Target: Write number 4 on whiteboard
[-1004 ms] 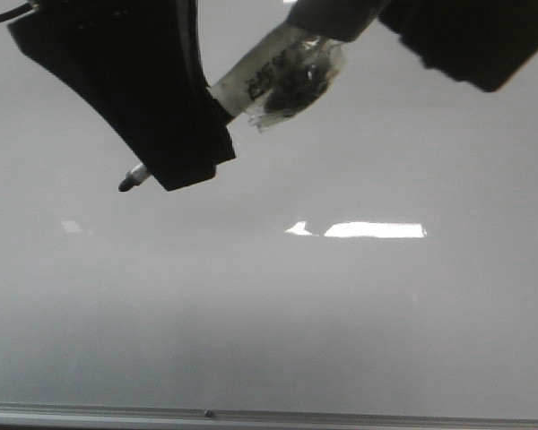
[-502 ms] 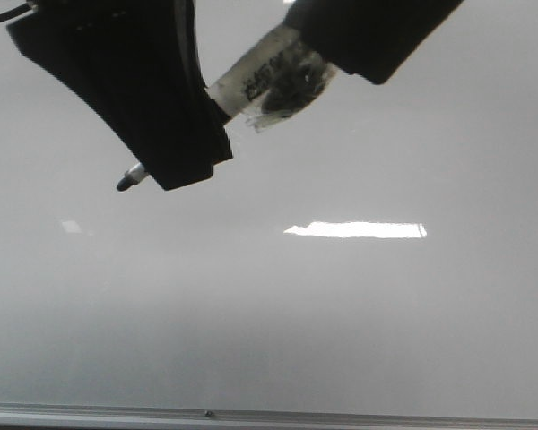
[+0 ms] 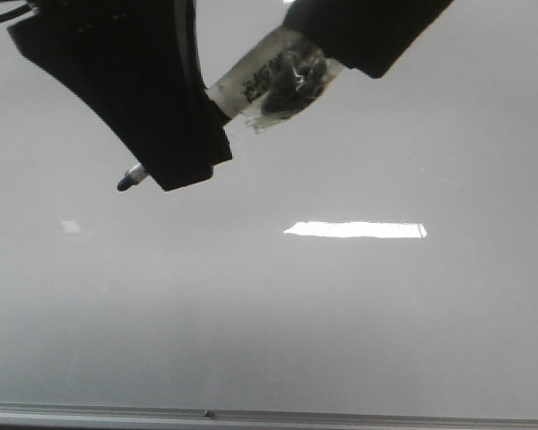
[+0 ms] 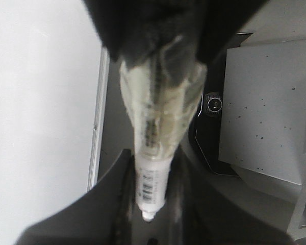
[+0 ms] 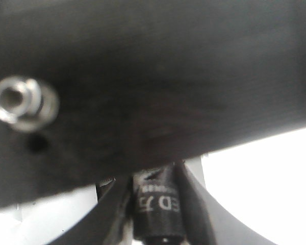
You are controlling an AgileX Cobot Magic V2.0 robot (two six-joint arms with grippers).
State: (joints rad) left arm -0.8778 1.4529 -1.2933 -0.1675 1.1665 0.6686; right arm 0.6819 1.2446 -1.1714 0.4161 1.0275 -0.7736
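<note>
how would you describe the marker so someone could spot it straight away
Start from the whiteboard, the pale glossy surface filling the front view. Near its top edge two black gripper bodies come in; the marker bridges them, slanting down to the left. It is the only pale thing there: a white barrel with black print, crinkled clear tape around it, and a dark tip.

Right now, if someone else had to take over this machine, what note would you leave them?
Left gripper: shut on the marker, its tip pointing down-left in front of the whiteboard; contact with the board can't be judged.
Right gripper: at the marker's taped back end; open or shut can't be told.
Done: nothing; no number 4 or any stroke shows on the board.
Left: write the whole 4.
</note>
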